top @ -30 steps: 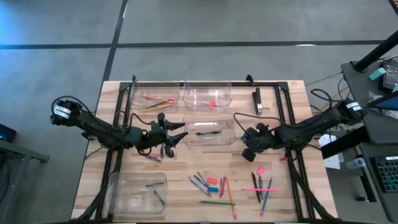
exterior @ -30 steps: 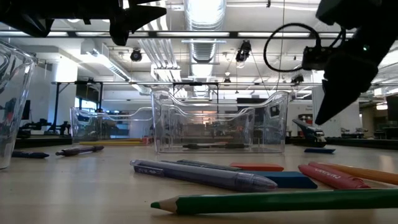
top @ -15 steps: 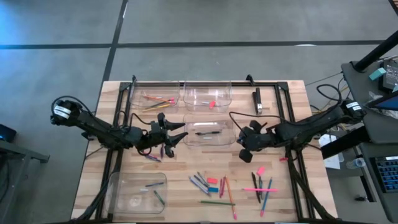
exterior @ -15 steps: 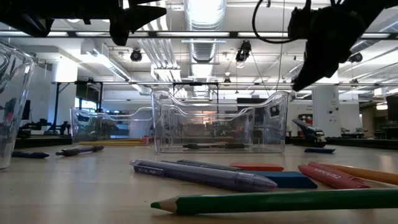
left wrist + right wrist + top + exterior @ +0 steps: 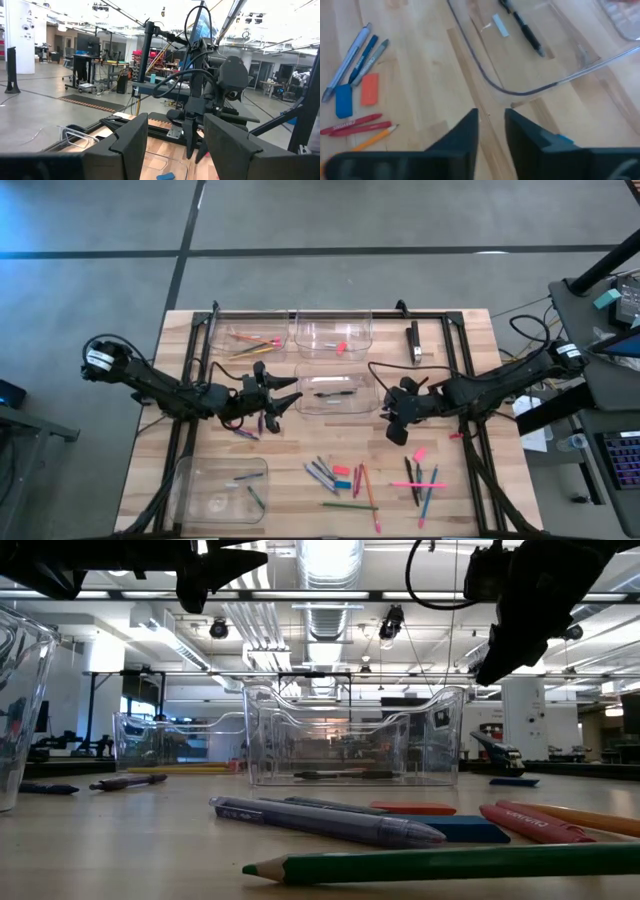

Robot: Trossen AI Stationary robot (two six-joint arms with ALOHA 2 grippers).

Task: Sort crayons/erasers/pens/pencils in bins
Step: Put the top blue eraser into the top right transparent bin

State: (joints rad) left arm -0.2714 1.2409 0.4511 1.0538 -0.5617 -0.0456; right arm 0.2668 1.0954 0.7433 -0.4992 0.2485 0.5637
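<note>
My right gripper hangs above the bare wood just right of the middle bin, open by a narrow gap and empty; its wrist view shows that bin's rounded corner ahead of the fingers. A black pen lies inside. My left gripper hovers partly open at the bin's left side, over two purple pens that lie on the table. Loose pens, crayons, pencils and erasers lie toward the near edge. Other bins hold pencils, a red-pink eraser and crayons.
A black oblong block lies near the far right corner. In the right wrist view a blue eraser, an orange-red one and red crayons lie off to one side. Black frame rails run along the table's sides.
My right gripper has risen well clear of the table and shifted a little toward the left, closer to the middle bin. The left arm and the loose things have kept still.
</note>
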